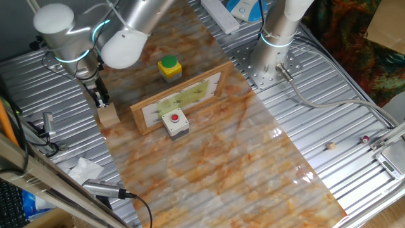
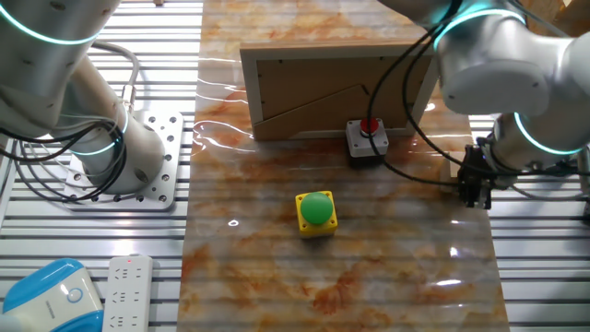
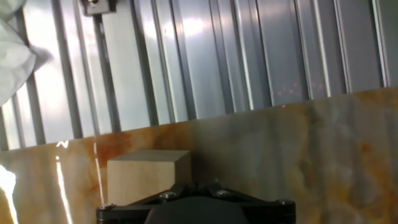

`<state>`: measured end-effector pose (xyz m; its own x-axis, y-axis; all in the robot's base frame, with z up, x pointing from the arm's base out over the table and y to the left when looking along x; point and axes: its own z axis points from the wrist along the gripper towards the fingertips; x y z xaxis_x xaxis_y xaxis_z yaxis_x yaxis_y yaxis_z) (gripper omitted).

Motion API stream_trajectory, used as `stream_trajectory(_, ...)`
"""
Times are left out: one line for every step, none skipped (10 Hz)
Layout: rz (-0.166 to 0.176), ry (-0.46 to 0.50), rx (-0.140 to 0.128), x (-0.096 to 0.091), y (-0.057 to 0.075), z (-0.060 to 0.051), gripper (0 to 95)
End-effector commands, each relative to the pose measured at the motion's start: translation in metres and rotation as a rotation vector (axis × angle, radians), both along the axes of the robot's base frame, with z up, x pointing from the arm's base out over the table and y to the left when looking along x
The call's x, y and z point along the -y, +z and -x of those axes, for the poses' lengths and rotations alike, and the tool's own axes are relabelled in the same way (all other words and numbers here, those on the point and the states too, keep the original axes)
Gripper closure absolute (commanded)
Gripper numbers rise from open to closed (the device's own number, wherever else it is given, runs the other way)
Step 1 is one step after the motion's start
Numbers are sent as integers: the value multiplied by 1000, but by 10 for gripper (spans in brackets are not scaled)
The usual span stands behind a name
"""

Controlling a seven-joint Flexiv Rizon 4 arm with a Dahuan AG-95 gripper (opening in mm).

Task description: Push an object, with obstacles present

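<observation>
The small tan wooden cube (image 1: 108, 115) sits at the left edge of the marble mat (image 1: 228, 164), touching or nearly touching my gripper. My gripper (image 1: 100, 99) stands just behind the cube, its black fingers together and holding nothing. In the hand view the cube (image 3: 146, 176) lies right in front of the gripper (image 3: 196, 186), slightly to its left. In the other fixed view the gripper (image 2: 476, 190) hides most of the cube (image 2: 451, 169). The wooden-framed panel (image 1: 183, 98) stands to the right of the cube, with the grey red-button box (image 1: 175, 122) before it and the yellow green-button box (image 1: 169, 68) behind it.
The ribbed metal table (image 1: 354, 126) surrounds the mat. Crumpled white paper (image 1: 84, 170) lies near the cube's side of the mat. A second arm's base (image 1: 277, 35) and a power strip (image 1: 221, 14) stand at the far end. A cable (image 1: 316, 101) crosses the metal.
</observation>
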<state>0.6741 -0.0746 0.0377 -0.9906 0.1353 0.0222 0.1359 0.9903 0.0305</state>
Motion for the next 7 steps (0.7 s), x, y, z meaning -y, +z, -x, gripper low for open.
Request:
stream_trajectory(7,-1,-2,-3,-1,-2,950)
stream_trajectory(11,3,-3,-3,-1,-2,950)
stream_trajectory(13,3,-3,-3,-1,-2,950)
stream_trajectory(10,7,-3,-2,-1,-2,950)
stream_trajectory(9,14,-6,-1,0,-3,950)
stream_trajectory(7,20,-6,0,0,-3,950)
stream_trajectory(5,21,-6,1,0,-3,950)
